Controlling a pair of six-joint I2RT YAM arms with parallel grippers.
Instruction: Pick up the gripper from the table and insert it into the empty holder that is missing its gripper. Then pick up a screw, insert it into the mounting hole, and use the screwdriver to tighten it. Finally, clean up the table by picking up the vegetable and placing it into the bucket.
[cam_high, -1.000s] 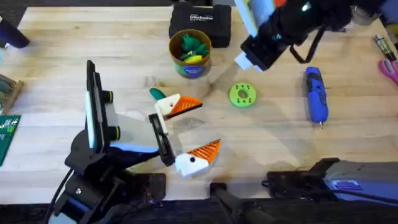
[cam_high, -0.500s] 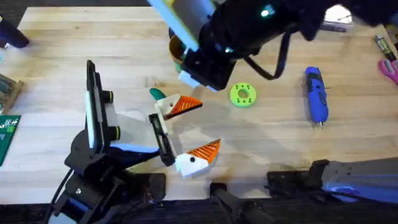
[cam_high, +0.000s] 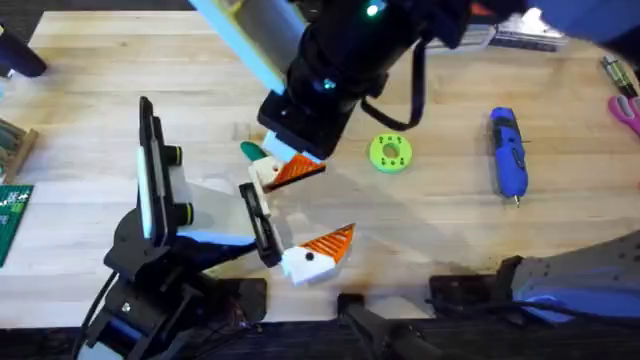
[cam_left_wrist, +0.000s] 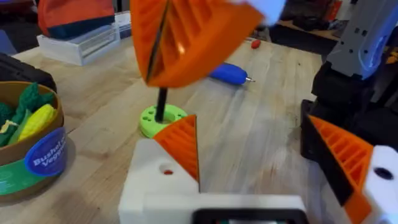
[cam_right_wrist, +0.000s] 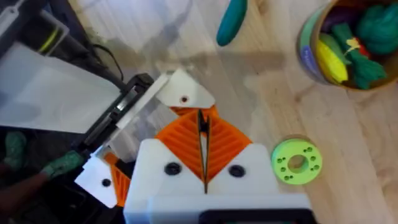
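With the right claw (cam_right_wrist: 203, 124) pinched on a thin dark rod (cam_left_wrist: 160, 106) just above the white mount (cam_right_wrist: 186, 92), and the left claw (cam_left_wrist: 249, 134) spread open, line the rod squarely over the mount's hole (cam_right_wrist: 184, 99). Lower slowly, without nudging the mount. Leave the vegetable (cam_right_wrist: 231, 22), just beyond the mount, for later.

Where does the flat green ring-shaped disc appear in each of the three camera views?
Overhead: green disc right of centre on the table, left of the blue screwdriver.
Left wrist: disc left of centre, behind an orange finger.
Right wrist: disc lower right.
Shared landmark in the wrist views: the bucket.
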